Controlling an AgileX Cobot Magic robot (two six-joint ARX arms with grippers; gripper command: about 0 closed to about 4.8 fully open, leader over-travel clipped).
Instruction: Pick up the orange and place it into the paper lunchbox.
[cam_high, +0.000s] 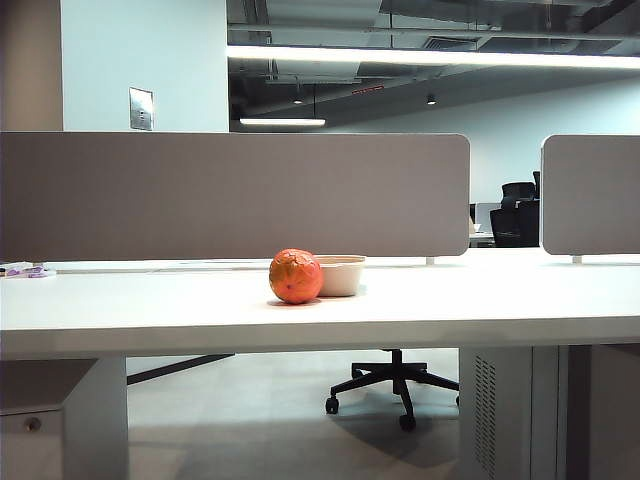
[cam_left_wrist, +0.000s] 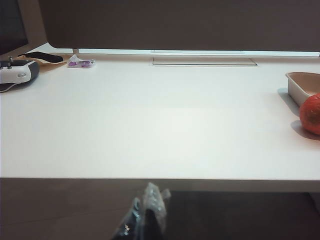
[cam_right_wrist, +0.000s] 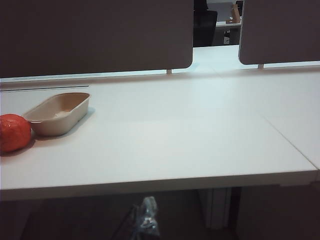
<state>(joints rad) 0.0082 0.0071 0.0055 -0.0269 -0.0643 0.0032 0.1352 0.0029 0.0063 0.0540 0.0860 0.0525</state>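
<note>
Orange-red, the orange (cam_high: 295, 276) sits on the white tabletop (cam_high: 480, 300), touching or just beside the paper lunchbox (cam_high: 342, 275), which looks empty. Both lie well ahead of the fingers. The right gripper (cam_right_wrist: 145, 220) is held above tabletop height, just short of the edge, with its fingers closed on nothing; the left gripper (cam_left_wrist: 145, 215) is held likewise, though its fingers are too blurred to read. To start well, the right fingers should open wide, move forward over the edge, and approach the fruit from the side away from the box.
</note>
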